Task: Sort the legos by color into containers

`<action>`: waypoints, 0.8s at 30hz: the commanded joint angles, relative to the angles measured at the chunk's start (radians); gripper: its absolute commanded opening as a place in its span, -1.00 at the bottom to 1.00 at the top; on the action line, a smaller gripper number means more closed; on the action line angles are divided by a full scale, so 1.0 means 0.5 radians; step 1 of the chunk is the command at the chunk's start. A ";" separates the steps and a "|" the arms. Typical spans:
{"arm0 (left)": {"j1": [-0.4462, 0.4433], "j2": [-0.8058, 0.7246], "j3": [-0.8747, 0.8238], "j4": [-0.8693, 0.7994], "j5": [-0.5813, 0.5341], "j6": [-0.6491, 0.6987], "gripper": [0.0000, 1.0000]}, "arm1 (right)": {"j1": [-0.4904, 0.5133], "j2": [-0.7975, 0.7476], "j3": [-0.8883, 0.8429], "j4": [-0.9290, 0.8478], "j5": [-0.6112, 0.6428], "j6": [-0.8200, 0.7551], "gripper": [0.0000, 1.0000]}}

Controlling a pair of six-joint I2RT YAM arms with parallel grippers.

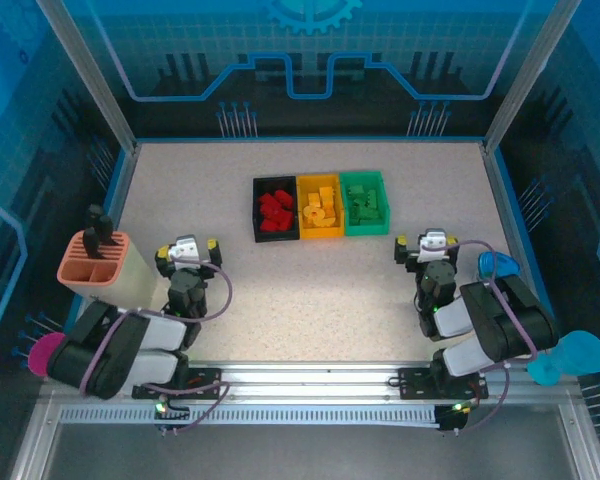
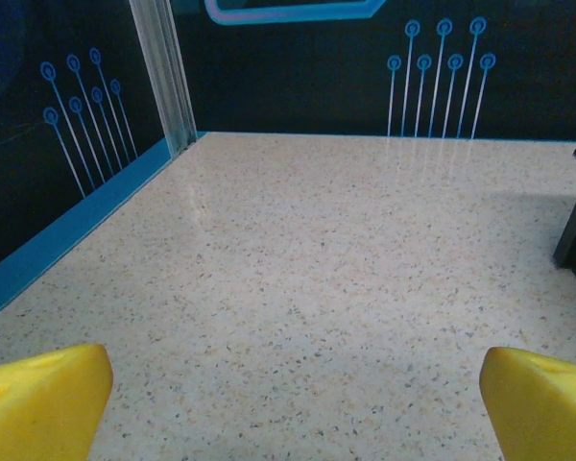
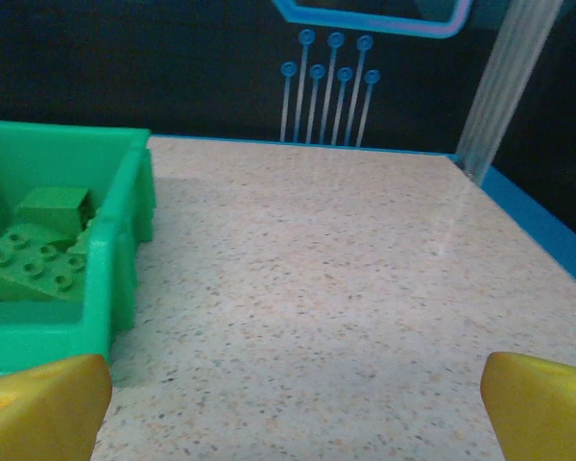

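The legos are sorted into the containers (by color); left gripper and right gripper are held released, empty.

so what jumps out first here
Three bins stand in a row mid-table: the black bin holds red legos, the yellow bin yellow legos, the green bin green legos. The left gripper and right gripper hang open and empty above the table.
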 commanded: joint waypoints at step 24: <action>0.122 0.492 0.238 0.354 0.588 0.162 0.99 | -0.060 0.091 0.524 -0.712 -0.114 -0.027 0.99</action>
